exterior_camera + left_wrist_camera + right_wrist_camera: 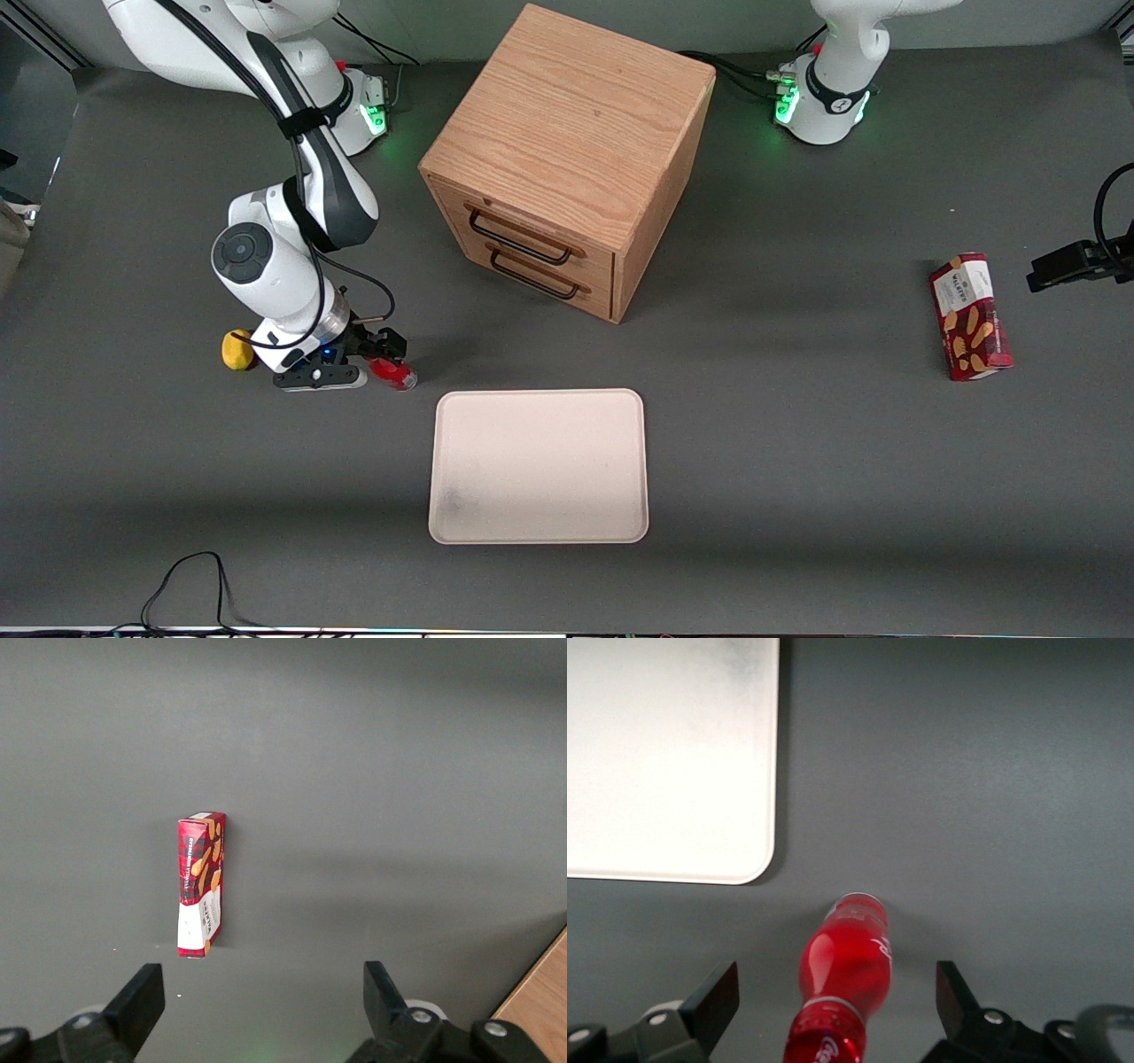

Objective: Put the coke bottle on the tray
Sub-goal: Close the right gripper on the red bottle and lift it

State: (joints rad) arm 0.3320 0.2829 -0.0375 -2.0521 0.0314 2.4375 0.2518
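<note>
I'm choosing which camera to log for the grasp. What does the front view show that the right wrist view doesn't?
Front view only: wooden two-drawer cabinet, yellow lemon, red biscuit box.
Right wrist view only: both fingers spread wide, the small red coke bottle standing between them untouched.
Both: that bottle, the gripper and the pale beige tray.

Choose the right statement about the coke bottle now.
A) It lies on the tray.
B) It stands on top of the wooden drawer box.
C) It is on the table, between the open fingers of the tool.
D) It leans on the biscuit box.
C: the coke bottle rests on the table, with the tool open around it, apart from the tray.
</note>
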